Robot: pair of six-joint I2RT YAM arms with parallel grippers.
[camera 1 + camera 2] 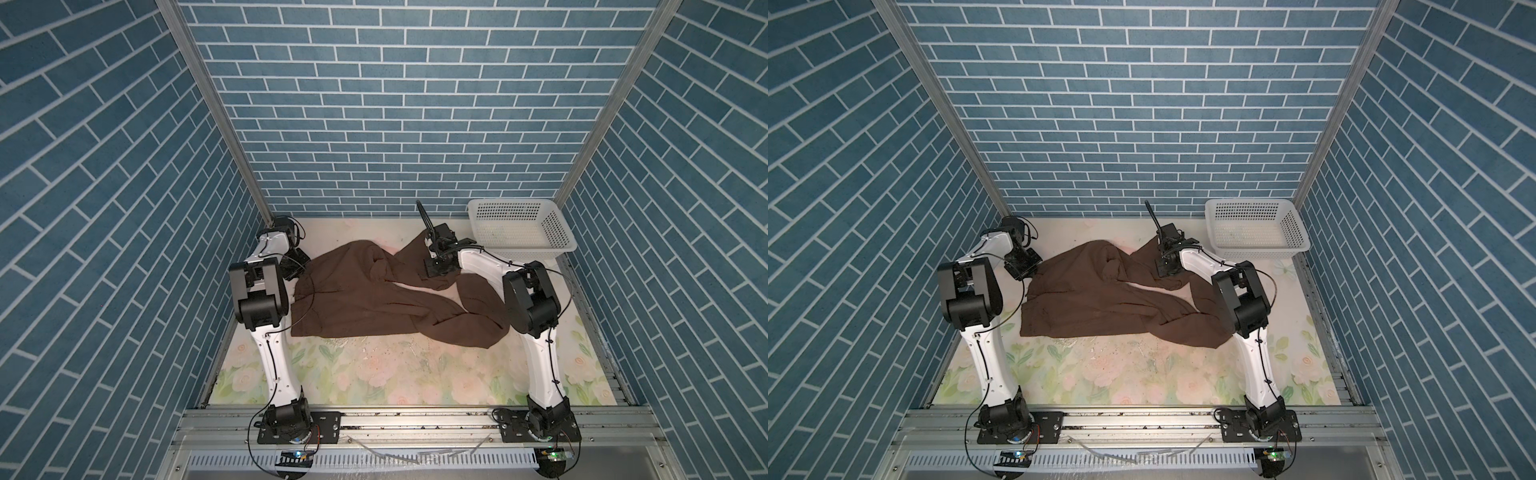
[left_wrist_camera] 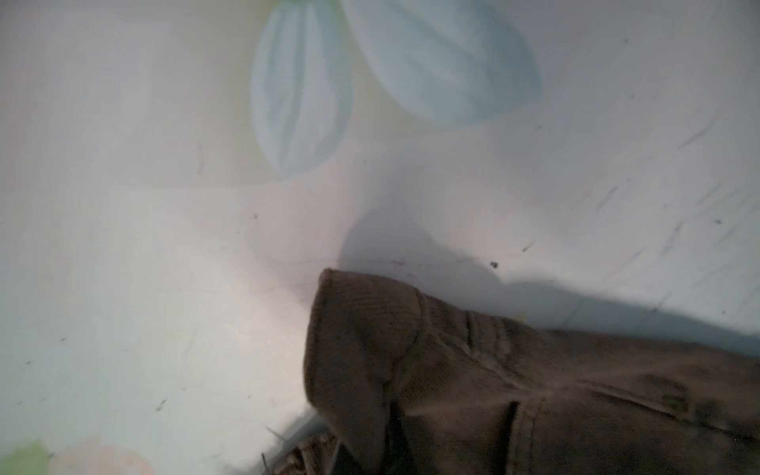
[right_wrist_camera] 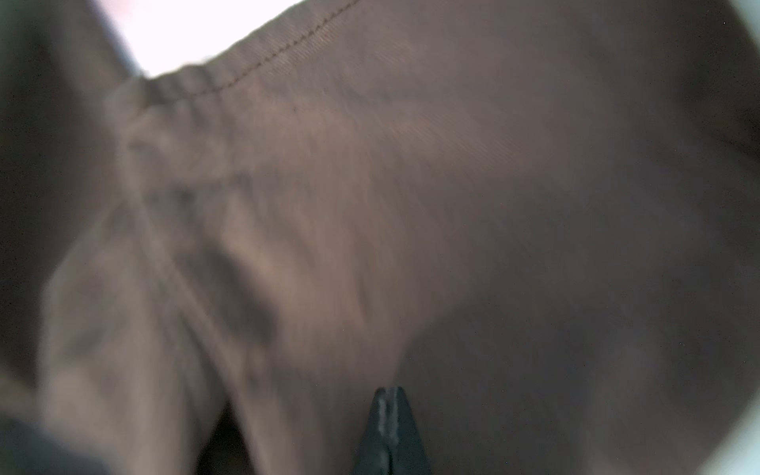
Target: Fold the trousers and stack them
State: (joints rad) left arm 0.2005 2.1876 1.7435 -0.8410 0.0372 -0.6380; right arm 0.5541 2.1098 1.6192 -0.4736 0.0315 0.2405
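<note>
The dark brown trousers [image 1: 374, 299] [image 1: 1100, 303] lie crumpled across the back half of the table, legs running to the right. My left gripper [image 1: 297, 270] [image 1: 1025, 266] is down at their left edge. In the left wrist view a seamed corner of the trousers [image 2: 493, 390] bunches over the jaws and hides them. My right gripper [image 1: 436, 270] [image 1: 1165, 268] is down on the far right part of the cloth. In the right wrist view its tips [image 3: 388, 395] are pressed together, with the trousers [image 3: 452, 185] behind them filling the view.
A white perforated basket [image 1: 519, 249] [image 1: 1258, 249] stands at the back right corner, just beyond the right arm. The table has a floral cover [image 1: 374, 374]. Blue brick-patterned walls close in the left, right and back sides.
</note>
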